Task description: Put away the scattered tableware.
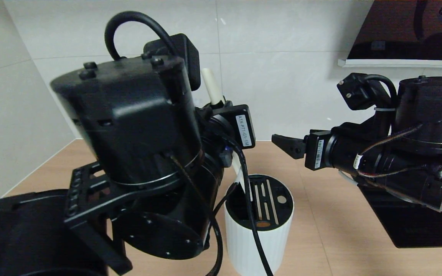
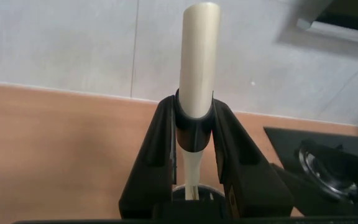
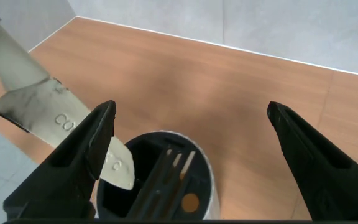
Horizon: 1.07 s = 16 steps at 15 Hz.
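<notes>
Left gripper [image 2: 196, 124] clamped on one knife [image 2: 199, 50], right gripper [image 3: 191, 112] spread apart, one white holder [image 1: 257, 237]

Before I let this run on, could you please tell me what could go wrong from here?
The left hand grips the knife by its handle, tilted, blade tip at the mouth of the holder: it may catch the slotted top and tip the holder. The open right hand hangs just above the holder, one finger beside the blade, so they might collide.

Bright, even indoor light, soft shadows on the counter, close foreground parts blurred, slight wide-angle bending
</notes>
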Available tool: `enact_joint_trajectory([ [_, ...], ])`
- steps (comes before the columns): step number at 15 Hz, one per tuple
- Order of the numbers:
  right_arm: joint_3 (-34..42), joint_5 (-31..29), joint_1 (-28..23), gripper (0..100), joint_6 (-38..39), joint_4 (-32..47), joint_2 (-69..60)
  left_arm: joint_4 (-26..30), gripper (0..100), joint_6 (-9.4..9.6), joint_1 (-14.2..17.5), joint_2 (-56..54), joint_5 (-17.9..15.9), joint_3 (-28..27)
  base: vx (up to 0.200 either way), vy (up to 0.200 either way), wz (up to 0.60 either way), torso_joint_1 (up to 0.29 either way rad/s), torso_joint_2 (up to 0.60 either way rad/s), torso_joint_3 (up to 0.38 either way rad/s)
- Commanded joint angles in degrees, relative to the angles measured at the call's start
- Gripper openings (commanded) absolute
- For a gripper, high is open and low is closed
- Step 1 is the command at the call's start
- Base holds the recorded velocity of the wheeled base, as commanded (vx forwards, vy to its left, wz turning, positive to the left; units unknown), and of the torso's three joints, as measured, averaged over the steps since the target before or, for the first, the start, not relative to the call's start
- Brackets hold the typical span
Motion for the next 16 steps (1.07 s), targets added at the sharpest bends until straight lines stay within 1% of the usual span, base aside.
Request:
enact_joint_trajectory([
  [1,0.0,0.0,-0.3,100,-0.1,-0.1,0.2,-3.1,0,1.96,0.0,1.1,0.1,2.2,0.000,0.000,0.00,0.000,0.00,0.000],
  [2,-0.1,0.0,-0.3,100,0.0,-0.1,0.2,-4.6,0,2.40,0.0,1.9,0.1,2.4,0.000,0.000,0.00,0.000,0.00,0.000],
  [4,-0.3,-0.1,-0.3,100,0.0,0.0,0.2,-5.7,0,2.49,0.0,3.9,0.1,2.5,0.000,0.000,0.00,0.000,0.00,0.000],
  [8,-0.3,-0.1,-0.4,100,0.0,0.0,0.2,-5.7,0,2.40,0.0,4.7,0.1,3.3,0.000,0.000,0.00,0.000,0.00,0.000],
  [12,-0.3,-0.1,-0.7,100,0.0,0.0,0.4,-5.8,0,1.70,-1.0,7.2,0.0,4.3,0.000,0.000,0.00,0.000,0.00,0.000],
  [16,-0.3,-0.1,-0.7,100,0.0,-0.1,0.5,-5.8,0,1.52,-1.4,9.2,-0.1,5.1,0.000,0.000,0.00,0.000,0.00,0.000],
])
